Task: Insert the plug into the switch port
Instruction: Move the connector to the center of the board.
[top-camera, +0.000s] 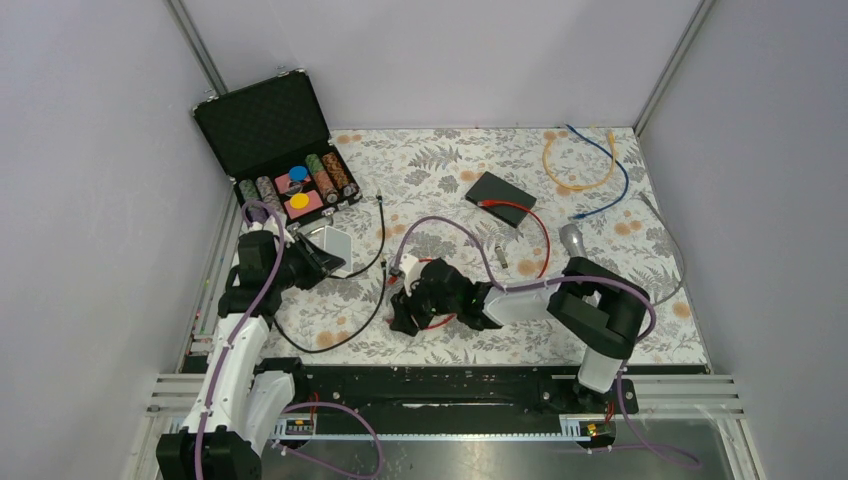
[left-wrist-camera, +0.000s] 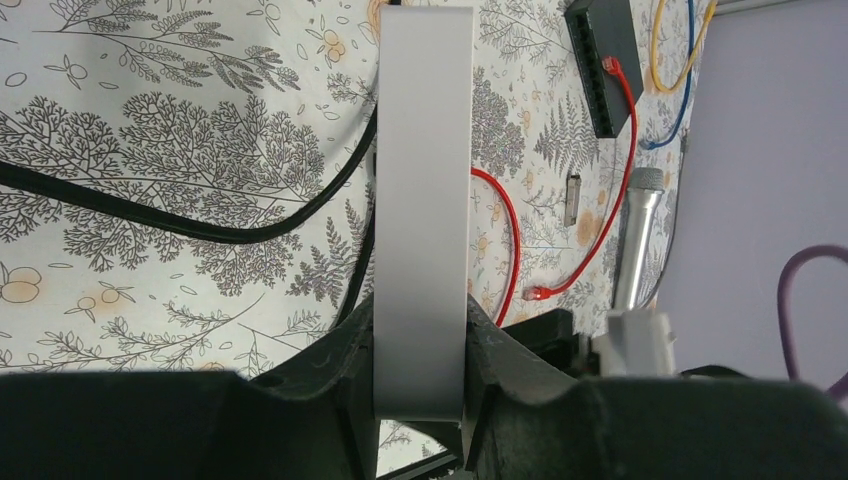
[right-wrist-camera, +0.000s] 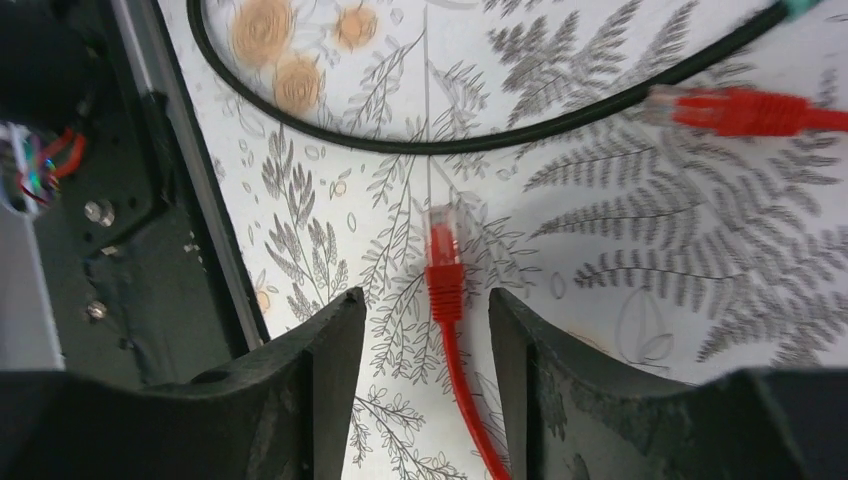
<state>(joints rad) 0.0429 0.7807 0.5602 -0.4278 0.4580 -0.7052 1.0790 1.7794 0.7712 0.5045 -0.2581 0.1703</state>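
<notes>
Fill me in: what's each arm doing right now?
The left gripper is shut on a white box, held up on its edge. The right gripper is open, with a finger on either side of a red plug. The plug lies on the patterned table and is not gripped. It is not in any port yet.

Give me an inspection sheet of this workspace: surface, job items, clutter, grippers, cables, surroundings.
Surface: floral cloth, lying flat.
Job's things: white switch in the left gripper; red plug loose on the cloth.
Clutter: open chip case; microphone.
Grippers: left gripper shut on a white box; right gripper open, astride the red plug.
Cables: black cable, yellow cable, blue cable.
Surroundings: plain grey walls.
</notes>
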